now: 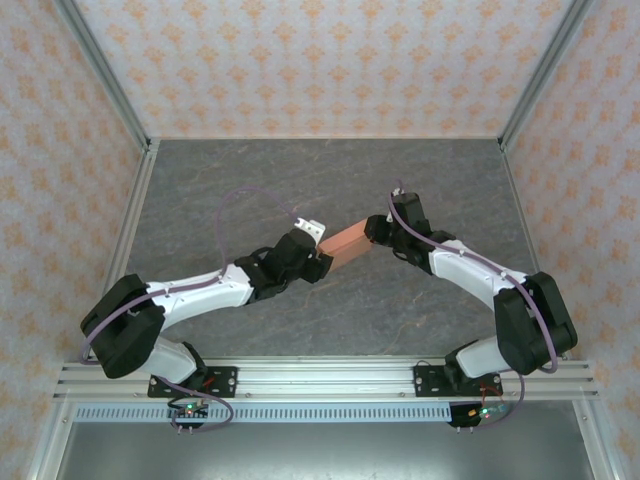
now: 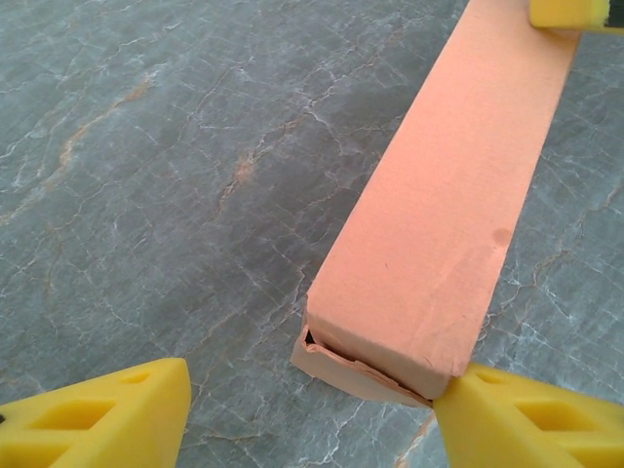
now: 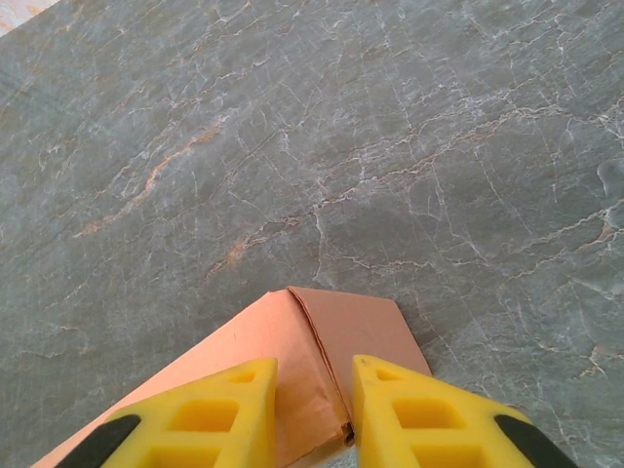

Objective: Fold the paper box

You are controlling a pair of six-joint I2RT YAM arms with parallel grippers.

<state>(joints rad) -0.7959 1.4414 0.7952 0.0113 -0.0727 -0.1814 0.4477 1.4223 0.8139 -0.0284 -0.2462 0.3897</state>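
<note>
Closing stage of the fold: the paper box [image 1: 347,241], already a long tube, is over the middle of the table [image 1: 250,180]. The right gripper [image 3: 314,363] pinches one end, and the left gripper [image 2: 317,385] stands wide around the other, one finger touching its corner. That end's flap [image 2: 356,369] gapes slightly, so the next move probably calls for pressing it home without crushing the thin card.

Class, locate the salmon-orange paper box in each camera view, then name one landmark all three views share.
Top external: paper box just right of centre.
Left wrist: paper box runs from lower middle to top right corner.
Right wrist: paper box at bottom centre, stretching to lower left.
Shared landmark: the grey marbled tabletop.
</note>
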